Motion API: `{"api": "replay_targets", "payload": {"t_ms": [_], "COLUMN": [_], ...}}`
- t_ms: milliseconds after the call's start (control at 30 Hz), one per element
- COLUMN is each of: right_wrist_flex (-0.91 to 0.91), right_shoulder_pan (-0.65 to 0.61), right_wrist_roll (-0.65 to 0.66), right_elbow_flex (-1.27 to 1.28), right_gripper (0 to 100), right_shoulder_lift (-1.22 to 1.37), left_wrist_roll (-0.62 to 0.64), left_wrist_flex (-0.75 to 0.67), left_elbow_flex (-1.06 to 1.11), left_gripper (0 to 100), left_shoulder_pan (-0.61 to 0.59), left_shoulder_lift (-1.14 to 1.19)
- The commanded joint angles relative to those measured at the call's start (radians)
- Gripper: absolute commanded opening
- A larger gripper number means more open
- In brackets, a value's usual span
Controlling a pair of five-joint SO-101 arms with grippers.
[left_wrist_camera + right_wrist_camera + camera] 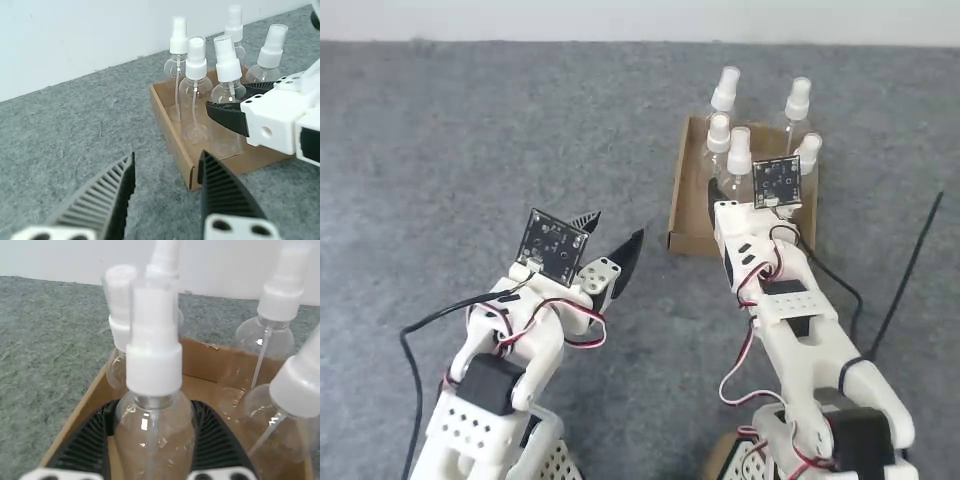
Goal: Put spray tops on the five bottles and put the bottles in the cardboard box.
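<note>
Nearly done: five spray-topped clear plastic bottles [194, 90] seem inside the brown cardboard box [173, 145]; right pincer [155, 407] grasps one bottle [152, 445], left pincer [166, 157] gapes empty.

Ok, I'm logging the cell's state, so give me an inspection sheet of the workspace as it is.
surface: grey fuzzy mat.
job's things: cardboard box on the mat; five bottles standing in or at it, each with a spray top; whether the far two are inside, cannot tell.
clutter: nothing seen.
grippers: left gripper open, over the mat beside the box; right gripper shut on one bottle inside the box.
cables: black cable looping by the left arm, another by the right arm; red and white wires along both arms.
surroundings: white wall behind the mat.
</note>
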Motion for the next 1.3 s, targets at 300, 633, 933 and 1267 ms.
{"api": "replay_targets", "payload": {"t_ms": [300,633,933,1267], "right_wrist_flex": [-0.024,-0.024,-0.025,-0.025], "right_shoulder_pan": [-0.008,-0.008,-0.021,-0.028], "right_wrist_roll": [0.014,0.014,0.015,0.012], "right_elbow_flex": [0.02,0.029,0.038,0.04], "right_gripper": [9.4,15.9,16.0,16.0], "right_shoulder_lift": [-0.015,-0.018,-0.019,-0.019], "left_wrist_roll": [-0.006,-0.006,-0.006,-0.006], "left_wrist_flex": [-0.025,-0.025,-0.025,-0.025], "left_elbow_flex": [-0.008,-0.008,-0.008,-0.008], "left_gripper": [18,18,18,18], "left_shoulder_pan": [-0.005,-0.005,-0.005,-0.005], "left_shoulder_lift": [0.002,0.002,0.002,0.002]}}
